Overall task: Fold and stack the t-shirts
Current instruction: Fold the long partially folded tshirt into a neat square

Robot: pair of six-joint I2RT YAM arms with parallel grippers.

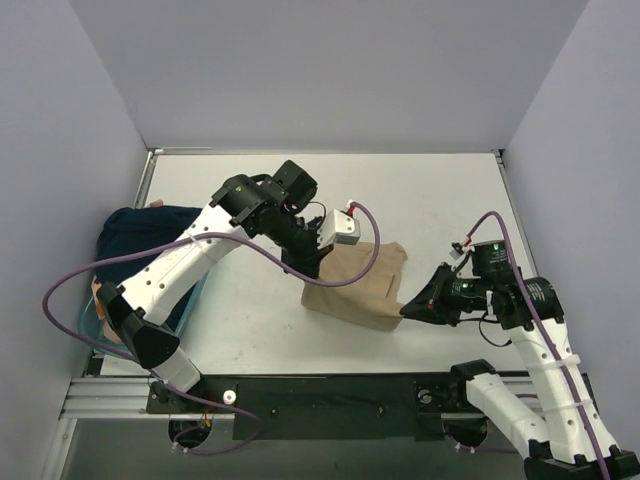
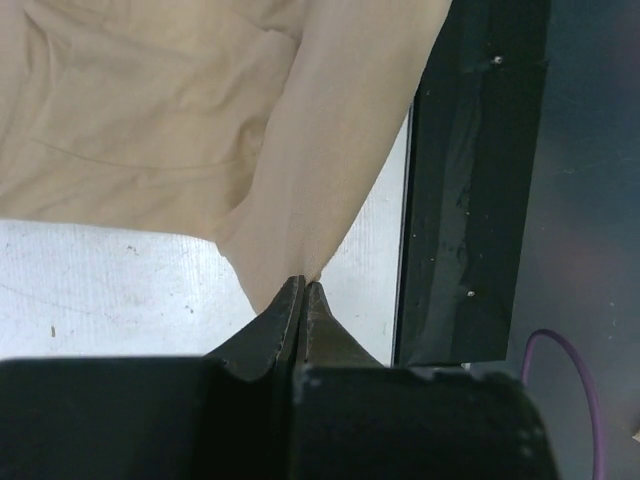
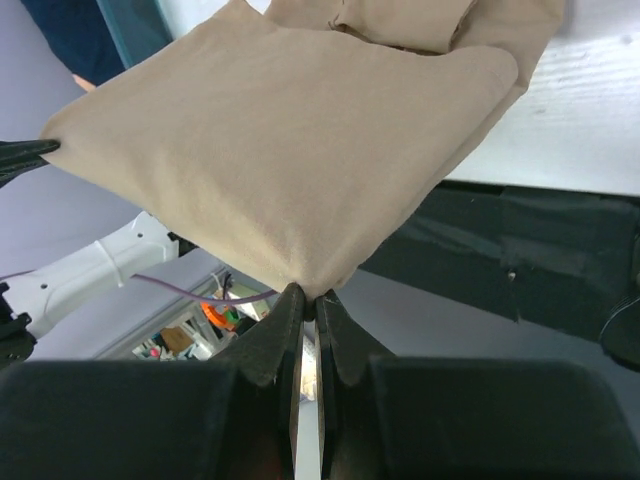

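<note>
Fabric of the one tan t-shirt (image 1: 358, 278) is plain and smooth, folded, its near edge held off the desk (image 1: 430, 190). The left tool (image 2: 303, 287) and right tool (image 3: 305, 300) each clamp one corner. One navy t-shirt (image 1: 150, 228) lies bunched at far left.

The tan shirt (image 1: 358, 285) is a plain, even beige with no print. The navy shirt (image 1: 150, 235) is a solid dark blue, and the basket (image 3: 138, 30) is teal. The worktop (image 1: 430, 190) is white with faint dark specks. The left arm (image 1: 190, 260) and right arm (image 1: 548, 352) are white with black joints and black jaws, and their cables (image 1: 376, 238) are purple.
</note>
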